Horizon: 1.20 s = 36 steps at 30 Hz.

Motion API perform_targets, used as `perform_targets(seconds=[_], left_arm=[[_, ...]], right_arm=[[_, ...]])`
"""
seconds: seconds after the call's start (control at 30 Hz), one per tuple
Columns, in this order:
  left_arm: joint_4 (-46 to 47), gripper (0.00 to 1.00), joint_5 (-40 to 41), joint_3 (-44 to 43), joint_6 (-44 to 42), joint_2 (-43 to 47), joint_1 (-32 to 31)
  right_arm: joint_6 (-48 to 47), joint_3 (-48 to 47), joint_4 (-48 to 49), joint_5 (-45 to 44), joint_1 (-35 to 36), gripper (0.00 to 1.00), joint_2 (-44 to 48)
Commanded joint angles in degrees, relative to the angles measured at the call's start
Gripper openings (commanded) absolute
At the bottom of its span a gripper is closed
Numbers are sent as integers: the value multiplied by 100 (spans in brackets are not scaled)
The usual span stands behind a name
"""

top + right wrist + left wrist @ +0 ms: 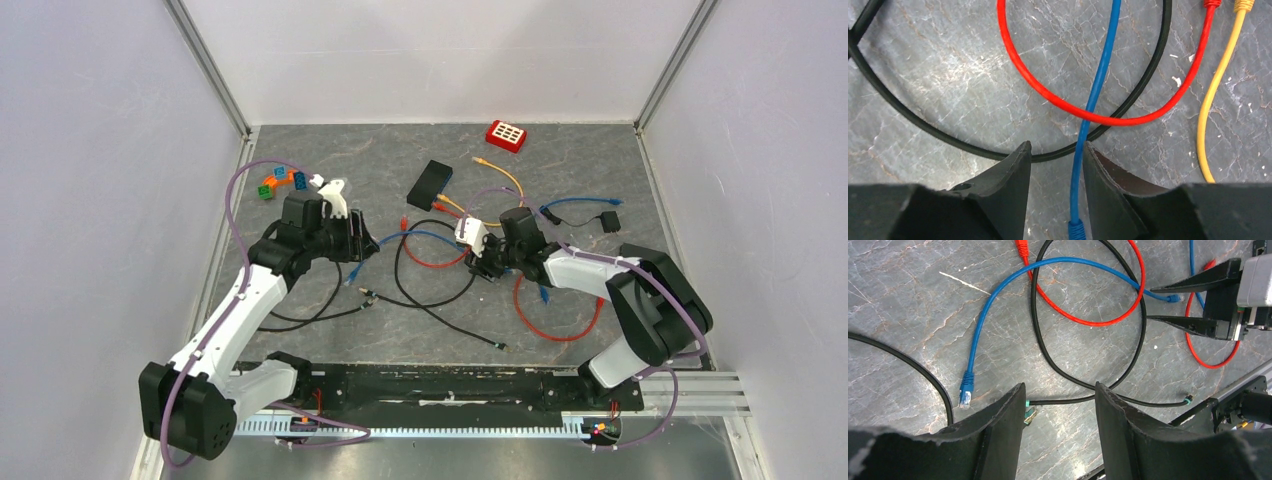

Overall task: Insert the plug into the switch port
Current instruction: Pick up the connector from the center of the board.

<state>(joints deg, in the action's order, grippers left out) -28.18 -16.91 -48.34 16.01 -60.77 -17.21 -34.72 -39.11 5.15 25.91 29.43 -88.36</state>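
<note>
Right gripper [1057, 150] stands apart, unclamped, the plug [1077, 231] of the blue cable [1098, 80] lying between its fingers; the black switch [430, 183] sits at eleven o'clock from it. Left gripper [1059, 390] gapes wide over a black cable [1063, 401].

Even bright light, soft shadows, sharp focus

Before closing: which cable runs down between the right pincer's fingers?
The blue cable, running lengthwise down the gap of the right pincer. The black cable only crosses at its tips; the red cable and yellow cable lie farther out.
</note>
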Motion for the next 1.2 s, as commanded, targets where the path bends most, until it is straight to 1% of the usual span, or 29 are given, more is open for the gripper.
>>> perform_targets(seconds=[0.0,0.13,0.27,0.3,0.4,0.43,0.5,0.57,0.63,0.7,0.73,0.77,0.8,0.93,1.07,1.17], left_arm=[[191,59,-199,-49,120,-55,-23],[182,59,-120,10,91,-1,-35],[292,59,-254,26,120,-28,-44],[296,59,-276,26,129,-52,-41],[269,59,-304,26,113,-123,-45],[265,59,-313,23,113,-125,-45],[256,59,-278,34,100,-113,-41],[235,59,-237,35,82,-102,-45],[234,59,-234,30,81,-93,-44],[253,59,-243,41,91,-91,-45],[273,59,-251,43,95,-112,-45],[278,59,-288,44,95,-128,-45],[278,59,-327,35,95,-152,-44],[235,59,-328,32,68,-147,-84],[265,59,-303,18,74,-147,-143],[278,59,-352,-34,99,-204,-206]], right_arm=[[-129,-290,372,-270,101,43,-249],[-207,-258,444,-460,159,42,-287],[-302,-176,658,-576,168,40,-273],[-299,-182,702,-593,168,39,-295],[-317,-247,686,-596,170,25,-371],[-332,-269,665,-589,169,23,-386],[-363,-302,634,-593,168,24,-399],[-395,-329,619,-565,168,28,-408],[-404,-342,625,-555,169,28,-462],[-395,-384,571,-558,168,20,-535],[-375,-416,547,-581,169,9,-542],[-362,-422,526,-625,169,1,-511],[-338,-428,503,-703,170,0,-440],[-36,-667,-71,-1053,169,0,2],[550,-1193,-1173,-1297,169,0,294],[1143,-1700,-2197,-1518,174,0,333]])
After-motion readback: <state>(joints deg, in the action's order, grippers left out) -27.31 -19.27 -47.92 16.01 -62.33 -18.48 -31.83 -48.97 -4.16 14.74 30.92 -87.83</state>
